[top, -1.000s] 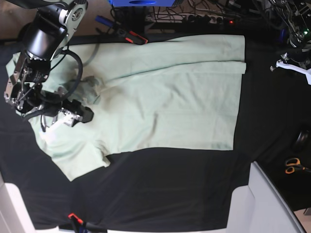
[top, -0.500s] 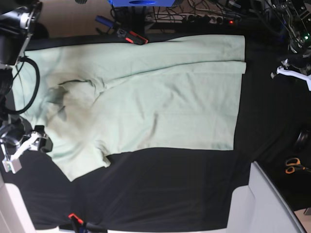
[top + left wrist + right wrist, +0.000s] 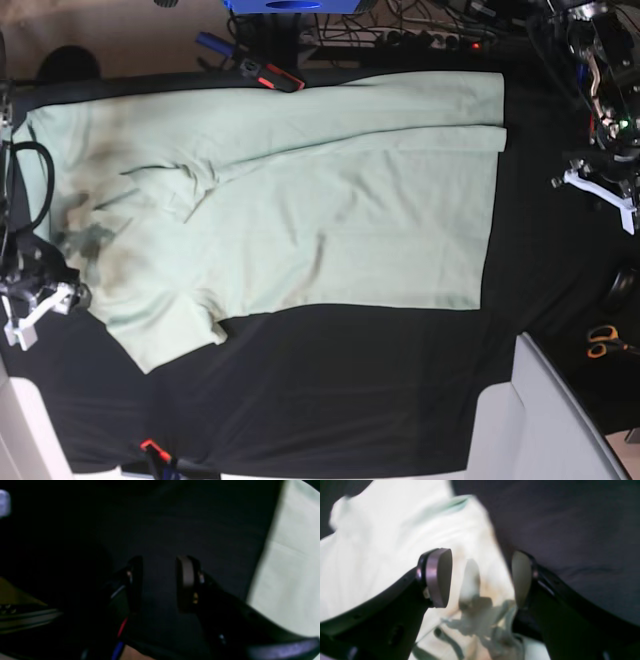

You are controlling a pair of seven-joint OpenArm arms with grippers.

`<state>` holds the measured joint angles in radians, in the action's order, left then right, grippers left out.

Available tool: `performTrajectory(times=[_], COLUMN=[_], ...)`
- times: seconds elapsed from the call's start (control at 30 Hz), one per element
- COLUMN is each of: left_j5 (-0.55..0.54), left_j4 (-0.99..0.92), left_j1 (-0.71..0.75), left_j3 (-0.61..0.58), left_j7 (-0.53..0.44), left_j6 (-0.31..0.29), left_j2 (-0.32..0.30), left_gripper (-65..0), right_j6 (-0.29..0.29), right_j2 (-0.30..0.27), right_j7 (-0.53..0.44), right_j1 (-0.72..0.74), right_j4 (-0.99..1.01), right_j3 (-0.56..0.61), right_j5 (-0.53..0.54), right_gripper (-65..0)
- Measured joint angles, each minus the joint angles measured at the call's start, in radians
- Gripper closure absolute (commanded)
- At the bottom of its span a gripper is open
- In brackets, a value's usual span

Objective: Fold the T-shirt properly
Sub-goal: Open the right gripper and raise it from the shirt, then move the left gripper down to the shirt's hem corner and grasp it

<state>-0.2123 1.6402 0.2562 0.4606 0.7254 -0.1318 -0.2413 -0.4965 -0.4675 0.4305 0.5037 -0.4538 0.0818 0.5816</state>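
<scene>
Left wrist: left gripper (image 3: 160,583) fingers parted narrowly, nothing between, over the black table cloth (image 3: 175,525); T-shirt (image 3: 290,562) edge at 3 o'clock.
Right wrist: right gripper (image 3: 480,580) fingers wide, empty, straddling the shirt's edge.
Base: shirt lies spread flat mid-table, one sleeve folded in; right gripper at 9 o'clock, left at 2 o'clock. Scissors (image 3: 602,343) at 4.

Right hand (image 3: 22,312) cropped at frame edge; T-shirt (image 3: 382,550) close-up blurred.
</scene>
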Motion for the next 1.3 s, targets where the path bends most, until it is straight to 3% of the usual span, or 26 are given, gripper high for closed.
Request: performTrajectory(times=[0.1, 0.2, 0.43, 0.67, 0.73, 0.93, 1.03, 1.07, 1.17, 1.23, 1.3], left_j5=[0.048, 0.051, 0.051, 0.051, 0.051, 0.051, 0.05, 0.051, 0.05, 0.053, 0.056], left_j4=[-0.006, -0.007, -0.013, -0.021, -0.022, -0.022, -0.022, -0.022, -0.042, -0.081, -0.133], left_j1=[-0.009, -0.003, -0.001, -0.001, 0.0, -0.005, -0.007, -0.013, -0.052, -0.101, -0.153], left_j3=[-0.003, -0.002, -0.003, 0.004, 0.005, -0.001, -0.001, -0.001, -0.002, -0.021, -0.055], left_j7=[0.0, 0.0, 0.0, 0.0, 0.0, 0.0, 0.0, 0.001, 0.019, 0.091, 0.128], left_j6=[-0.004, -0.003, -0.004, -0.003, -0.003, -0.003, -0.004, -0.003, -0.004, -0.004, -0.051], left_j2=[0.003, 0.002, 0.005, 0.003, 0.003, 0.004, 0.006, 0.006, 0.005, 0.002, -0.006], left_gripper=[-22.5, -22.5, -22.5, -22.5, -22.5, -22.5, -22.5, -22.5, -24.0, -32.1, -38.1], right_j6=[0.001, 0.011, 0.064, 0.077, 0.076, 0.077, 0.105, 0.132, 0.14, 0.14, 0.143], right_j2=[0.005, 0.005, 0.073, 0.068, 0.072, 0.072, 0.074, 0.076, 0.077, 0.075, 0.075], right_j7=[-0.117, -0.211, -0.277, -0.276, -0.276, -0.276, -0.276, -0.273, -0.273, -0.275, -0.272], right_j1=[0.061, 0.086, 0.084, 0.087, 0.087, 0.088, 0.088, 0.089, 0.087, 0.086, 0.086], right_j4=[0.152, 0.251, 0.264, 0.264, 0.264, 0.264, 0.264, 0.264, 0.264, 0.264, 0.261], right_j3=[0.036, 0.097, 0.179, 0.179, 0.179, 0.179, 0.179, 0.179, 0.179, 0.179, 0.179], right_j5=[0.0, -0.001, -0.001, -0.001, 0.0, 0.0, 0.0, 0.0, -0.001, 0.0, -0.001], right_gripper=[-46.6, -47.4, -47.7, -46.9, -40.5, -6.2, -1.0, -0.1, 0.0, 0.0, 0.0])
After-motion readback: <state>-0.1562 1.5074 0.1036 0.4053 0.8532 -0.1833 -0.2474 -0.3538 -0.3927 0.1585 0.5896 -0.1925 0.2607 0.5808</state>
